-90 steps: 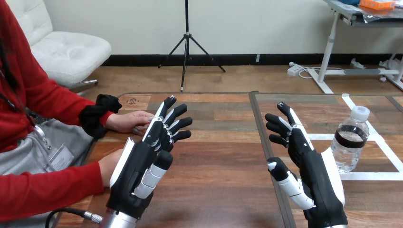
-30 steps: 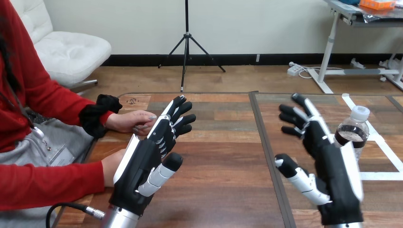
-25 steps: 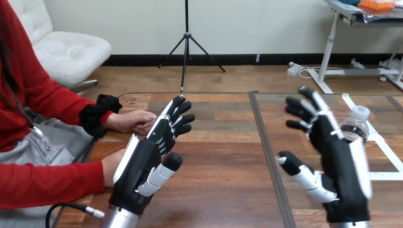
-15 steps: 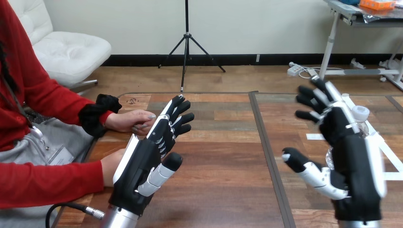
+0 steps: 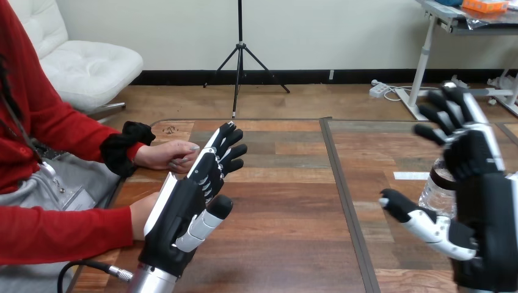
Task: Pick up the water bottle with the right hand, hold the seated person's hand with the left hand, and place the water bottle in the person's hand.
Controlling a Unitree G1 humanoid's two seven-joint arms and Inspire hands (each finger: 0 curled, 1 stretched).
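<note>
While your right hand (image 5: 485,201) hangs in front of it, the clear plastic water bottle with the dark label band (image 5: 435,194) stands on the right half of the brown wooden table (image 5: 287,201). You see only part of its body and label, in the gap btw. the hand's thumb (image 5: 421,221) and palm; the cap is hidden behind the hand. A short strip of white tape (image 5: 409,176) lies on the tabletop just left of the bottle.

Right hand: palm turned toward the view's left, fingers (image 5: 459,101) straight-ish, spread apart and pointing up and away from you, thumb stuck out low to the left. Nothing is clamped. Can't tell whether palm or thumb touches the bottle.

Left of that, a dark seam (image 5: 342,195) runs front to back and splits the table in two.

Left hand (image 5: 180,213): over the left half, well apart from the bottle. Its white back shell faces the view's left, and its fingers (image 5: 227,135) are straight, close together and aimed up and right. Its thumb (image 5: 207,215) is relaxed beside the palm, gripping nothing.

Person, at the view's left: the person's farther hand (image 5: 166,155), w/ red sleeve and black cuff, lies on the table just beside your left fingertips, loosely curled; contact btw. the two can't be told. The person's nearer hand (image 5: 139,215) sits low at the table edge, partly hidden behind your left palm.
</note>
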